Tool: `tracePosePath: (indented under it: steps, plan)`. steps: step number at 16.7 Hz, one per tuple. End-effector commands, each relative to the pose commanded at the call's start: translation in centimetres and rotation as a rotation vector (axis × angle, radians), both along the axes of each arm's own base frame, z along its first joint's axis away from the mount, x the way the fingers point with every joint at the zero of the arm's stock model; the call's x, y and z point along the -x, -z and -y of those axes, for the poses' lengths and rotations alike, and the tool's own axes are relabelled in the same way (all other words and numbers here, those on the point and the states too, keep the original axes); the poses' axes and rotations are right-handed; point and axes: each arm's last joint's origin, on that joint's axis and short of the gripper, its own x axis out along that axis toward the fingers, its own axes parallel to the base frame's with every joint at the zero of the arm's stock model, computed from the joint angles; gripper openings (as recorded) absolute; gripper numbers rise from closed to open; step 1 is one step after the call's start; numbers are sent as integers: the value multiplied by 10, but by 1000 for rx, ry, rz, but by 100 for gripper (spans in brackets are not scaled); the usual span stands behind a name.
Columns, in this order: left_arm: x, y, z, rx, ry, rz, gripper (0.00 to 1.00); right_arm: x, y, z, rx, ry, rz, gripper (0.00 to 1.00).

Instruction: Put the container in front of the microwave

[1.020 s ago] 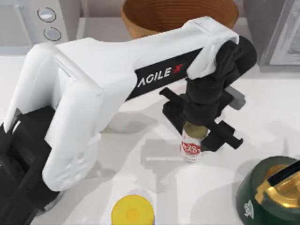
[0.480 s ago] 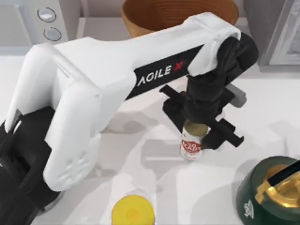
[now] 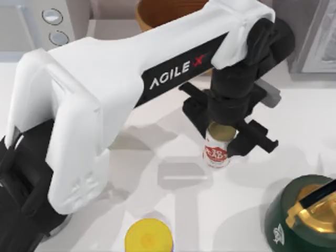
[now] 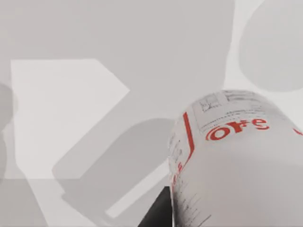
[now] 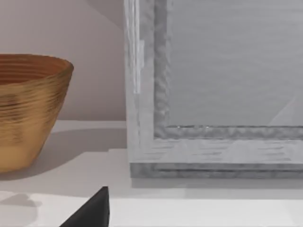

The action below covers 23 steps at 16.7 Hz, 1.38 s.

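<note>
The left gripper (image 3: pixel 227 137) clasps the container (image 3: pixel 216 151) from above, its black fingers pressed against either side of the can's gold top, near the middle of the counter (image 3: pixel 294 126). The microwave (image 3: pixel 37 23) sits well apart at the far left corner (two silver knobs visible). A brown bowl (image 5: pixel 28 106) stands beside the darker grey box (image 5: pixel 213 94).
</note>
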Motion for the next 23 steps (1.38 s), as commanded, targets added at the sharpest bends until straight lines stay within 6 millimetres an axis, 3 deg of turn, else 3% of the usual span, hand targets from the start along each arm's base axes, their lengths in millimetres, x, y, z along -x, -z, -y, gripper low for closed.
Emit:
tracePosePath:
  steps: [3,6,9,12,14,16,19,23]
  plan:
    - [-5,-6,-4,22,0,17,0,0,0,0,0,0,0,100]
    - [-36,-47,-38,117,-13,117,0,0,0,0,0,0,0,100]
    - [-85,-78,-114,140,-71,208,0,0,0,0,0,0,0,100]
    - [-130,-76,-232,80,-243,208,0,0,0,0,0,0,0,100]
    - [-139,-64,-309,34,-389,170,0,0,0,0,0,0,0,100]
    - [-133,-52,-368,1,-528,122,0,0,0,0,0,0,0,100]
    - [-118,-20,-418,-22,-676,19,0,0,0,0,0,0,0,100]
    - [-108,-10,-450,0,-785,1,0,0,0,0,0,0,0,100]
